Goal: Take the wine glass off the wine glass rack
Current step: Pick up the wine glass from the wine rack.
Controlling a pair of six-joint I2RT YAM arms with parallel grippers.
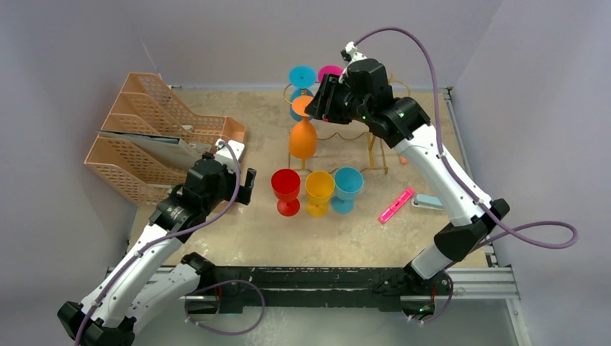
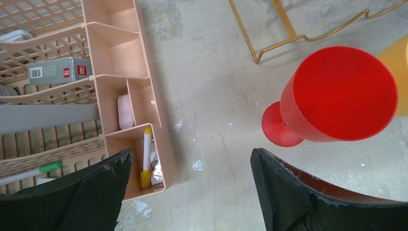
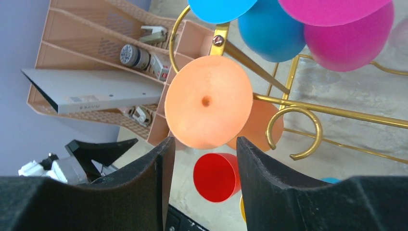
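Orange wine glass [image 1: 302,138] hung upside down on the gold wine glass rack [image 1: 375,150] in the top view, its foot partly hidden by the right gripper [image 1: 318,101]. From the left wrist, the left gripper [image 2: 190,161] stood wide beside a red glass [image 2: 344,94]; a yellow glass [image 2: 399,72] was cut off. From the right wrist, the fingers [image 3: 144,183] stood partly apart under the orange foot, holding nothing.

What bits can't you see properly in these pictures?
- Orange plastic wine glass, its stem: right wrist view, behind its own round foot.
- Thin gold wire rack: top view, partly under the right arm.
- Pink plastic glass: top view, partly behind that arm.
- Yellow plastic glass: left wrist view, cut by the right edge.
- Small grey box, its label: left wrist view, too blurry.
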